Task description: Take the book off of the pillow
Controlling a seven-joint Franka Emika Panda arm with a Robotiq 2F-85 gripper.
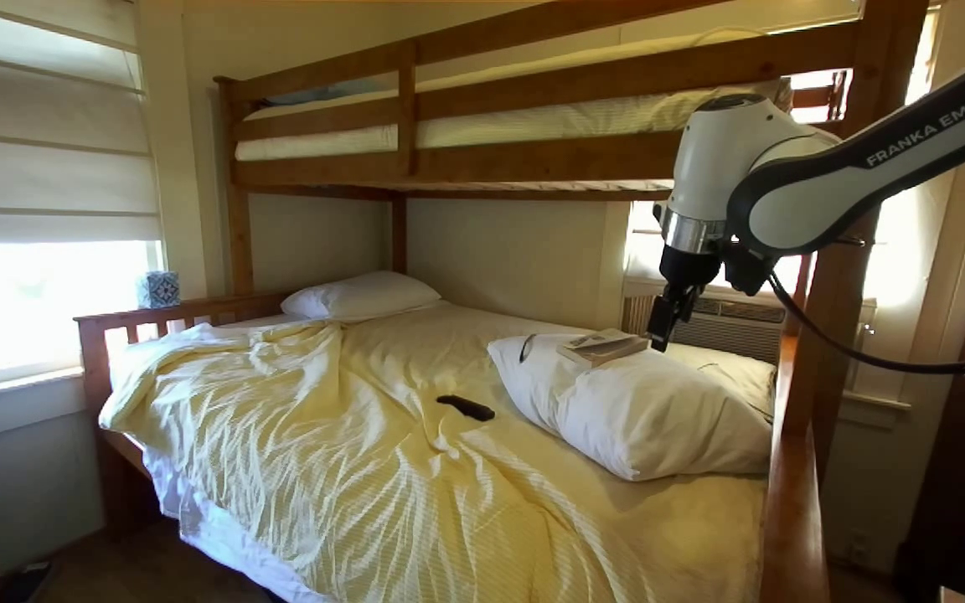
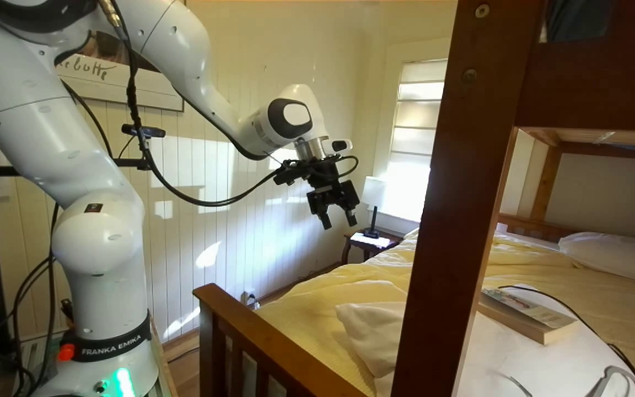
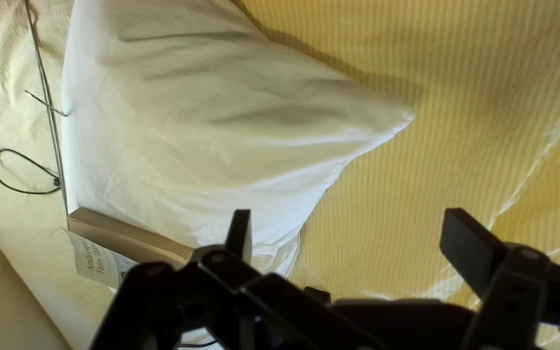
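The book (image 1: 604, 347) lies flat on top of the large white pillow (image 1: 642, 419). In an exterior view the book (image 2: 532, 317) shows its printed cover and pale page edge, and a wooden post hides part of the pillow (image 2: 507, 366). In the wrist view the book (image 3: 129, 238) is at the lower left, partly behind a gripper finger, and the pillow (image 3: 187, 121) fills the upper left. My gripper (image 3: 348, 218) is open and empty above the bed, to one side of the book. It also shows in both exterior views (image 1: 661, 335) (image 2: 339, 223), apart from the bedding.
A black remote-like object (image 1: 466, 408) lies on the yellow bedspread (image 1: 323, 452). A flatter white pillow (image 1: 361, 295) lies at the back. The bunk post (image 2: 450, 193), side rail (image 1: 794, 494) and upper bunk (image 1: 533, 159) are near the arm. A dark cable (image 2: 549, 298) lies by the book.
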